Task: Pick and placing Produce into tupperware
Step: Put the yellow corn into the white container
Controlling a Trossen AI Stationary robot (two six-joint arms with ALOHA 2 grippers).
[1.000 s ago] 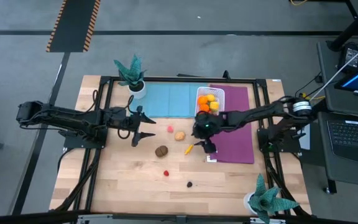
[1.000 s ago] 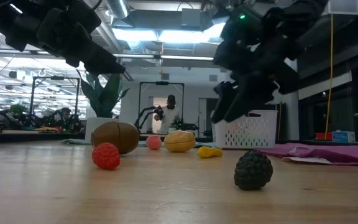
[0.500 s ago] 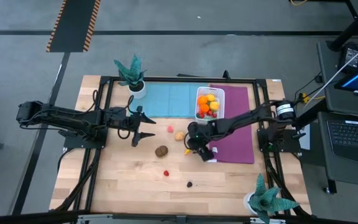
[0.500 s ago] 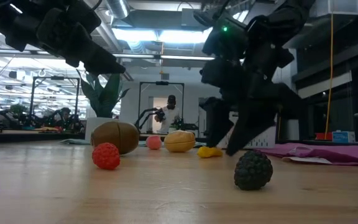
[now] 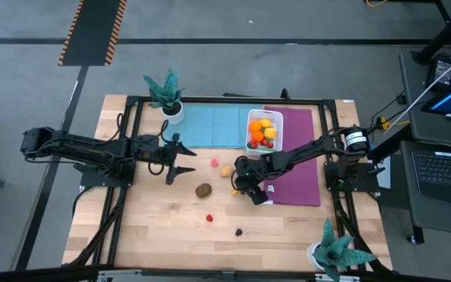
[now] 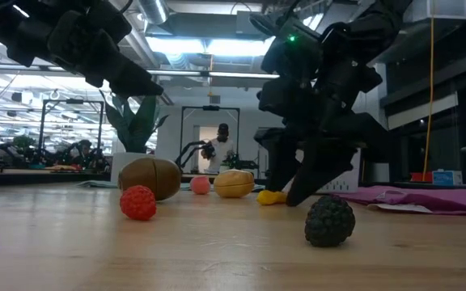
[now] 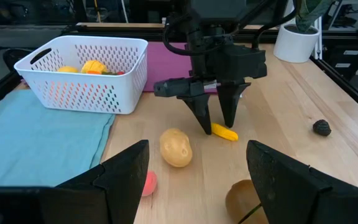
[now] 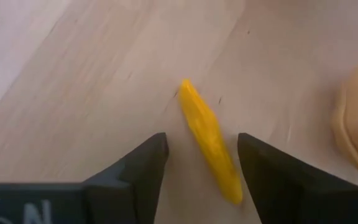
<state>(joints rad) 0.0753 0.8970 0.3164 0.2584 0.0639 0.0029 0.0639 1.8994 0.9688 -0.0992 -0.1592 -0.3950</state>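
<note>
The white perforated container (image 5: 265, 129) sits at the far side, where the blue and purple mats meet, with orange, yellow and red pieces inside. My right gripper (image 8: 199, 168) is open and low over a small yellow piece (image 8: 210, 140), one finger on either side of it, pointing down. The yellow piece (image 5: 238, 188) lies flat on the wood. A tan piece (image 5: 225, 170), a pink piece (image 5: 214, 162), a brown piece (image 5: 203, 189), a red berry (image 5: 208, 218) and a dark berry (image 5: 239, 232) also lie loose on the table. My left gripper (image 5: 185, 159) waits open, left of the pink piece.
Two teal potted plants stand at the far left (image 5: 165, 94) and near right (image 5: 335, 251) corners. A blue mat (image 5: 218, 125) and a purple mat (image 5: 296, 160) lie along the far and right side. Bare wood stretches toward the near left.
My right gripper has moved from beside the container toward the table's near left and down, and its fingers now stand low on either side of the yellow piece. The loose pieces have stayed where they were.
</note>
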